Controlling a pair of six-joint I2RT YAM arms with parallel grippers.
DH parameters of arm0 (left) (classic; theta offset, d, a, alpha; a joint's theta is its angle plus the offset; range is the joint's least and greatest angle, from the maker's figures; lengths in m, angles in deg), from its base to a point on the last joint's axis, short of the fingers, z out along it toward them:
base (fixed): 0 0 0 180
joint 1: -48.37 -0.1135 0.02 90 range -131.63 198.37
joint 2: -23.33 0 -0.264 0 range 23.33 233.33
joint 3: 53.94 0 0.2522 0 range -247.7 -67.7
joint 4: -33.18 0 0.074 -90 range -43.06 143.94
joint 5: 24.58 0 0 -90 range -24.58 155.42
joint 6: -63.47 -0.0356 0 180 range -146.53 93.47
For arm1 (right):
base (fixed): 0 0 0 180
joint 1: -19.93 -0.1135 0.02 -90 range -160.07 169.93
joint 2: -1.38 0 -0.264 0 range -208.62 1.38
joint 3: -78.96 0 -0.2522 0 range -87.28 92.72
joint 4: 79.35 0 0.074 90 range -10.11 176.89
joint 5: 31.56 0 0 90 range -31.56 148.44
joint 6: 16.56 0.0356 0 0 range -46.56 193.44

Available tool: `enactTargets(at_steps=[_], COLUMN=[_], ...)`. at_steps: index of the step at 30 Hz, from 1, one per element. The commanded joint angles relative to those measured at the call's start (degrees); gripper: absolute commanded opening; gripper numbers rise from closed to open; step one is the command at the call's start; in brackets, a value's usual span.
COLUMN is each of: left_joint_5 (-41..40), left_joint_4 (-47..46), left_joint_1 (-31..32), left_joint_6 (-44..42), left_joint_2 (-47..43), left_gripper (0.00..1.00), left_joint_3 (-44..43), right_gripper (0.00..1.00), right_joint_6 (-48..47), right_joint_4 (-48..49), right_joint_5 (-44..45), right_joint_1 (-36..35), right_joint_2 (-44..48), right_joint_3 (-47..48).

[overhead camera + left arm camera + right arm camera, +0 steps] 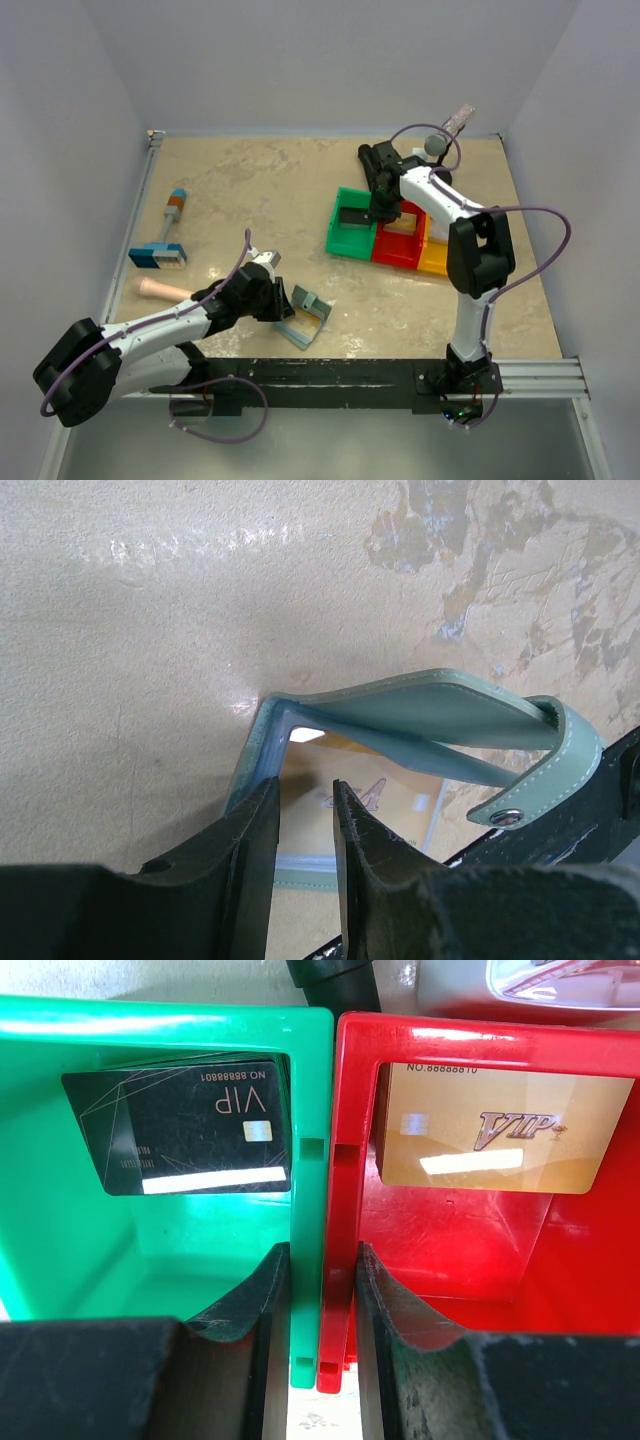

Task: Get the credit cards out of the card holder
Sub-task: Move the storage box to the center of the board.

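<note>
"Where's the holder?"

"Near me, left of the middle. The holder (pixel 305 316) sits half open on the table (pixel 280 190), with an orange card (pixel 385 800) inside. My left pincer (pixel 305 795) is at its left edge, fingers (pixel 255 850) a bit apart. I can't tell if they pinch it."

"And the right pincer?"

"My right pincer (pixel 322 1255) is a little right of the middle, with one finger on each side of the walls where the green bin (pixel 150 1020) meets the red bin (pixel 480 1032). I can't tell if it squeezes them. A dark card (pixel 180 1130) lies in the green bin, a gold card (pixel 490 1130) in the red."

Left arm (pixel 150 335) and right arm (pixel 466 320): white link shells, black joint housings. Left gripper (pixel 305 785) and right gripper (pixel 322 1248): matte black, curved fingers. A purple cable (pixel 568 232) loops along each arm.
</note>
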State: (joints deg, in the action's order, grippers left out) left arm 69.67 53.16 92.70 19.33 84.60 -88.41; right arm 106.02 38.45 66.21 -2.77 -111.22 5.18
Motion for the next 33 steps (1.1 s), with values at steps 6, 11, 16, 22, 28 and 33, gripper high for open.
enactTargets(at_steps=[6,11,16,22,28,33], left_joint_5=[0.4,0.8,0.6,0.1,-0.6,-0.6], left_joint_4=[-0.2,-0.2,-0.2,0.3,1.3,2.1], left_joint_1=[0.4,0.4,0.5,0.4,0.4,0.4], left_joint_6=[-0.9,-1.2,-1.2,-1.4,-1.6,-1.7], left_joint_2=[-0.2,-0.2,-0.2,-0.4,-1.3,-1.7], left_gripper=[0.32,0.32,0.32,0.32,0.32,0.33], left_joint_3=[0.8,0.5,0.5,0.1,-0.3,-0.8], right_gripper=[0.00,0.18,0.41,0.57,0.68,0.78], right_joint_6=[0.3,0.2,-0.1,-1.6,-7.6,-12.6], right_joint_4=[3.1,9.9,13.5,13.6,16.4,18.2], right_joint_5=[-3.8,-6.4,-7.6,-4.7,-5.3,-7.5], right_joint_1=[0.9,0.7,-0.9,-5.9,-14.9,-22.8], right_joint_2=[0.4,7.3,14.0,20.1,26.2,27.4], right_joint_3=[4.1,-5.2,-12.2,-16.2,-20.2,-24.0])
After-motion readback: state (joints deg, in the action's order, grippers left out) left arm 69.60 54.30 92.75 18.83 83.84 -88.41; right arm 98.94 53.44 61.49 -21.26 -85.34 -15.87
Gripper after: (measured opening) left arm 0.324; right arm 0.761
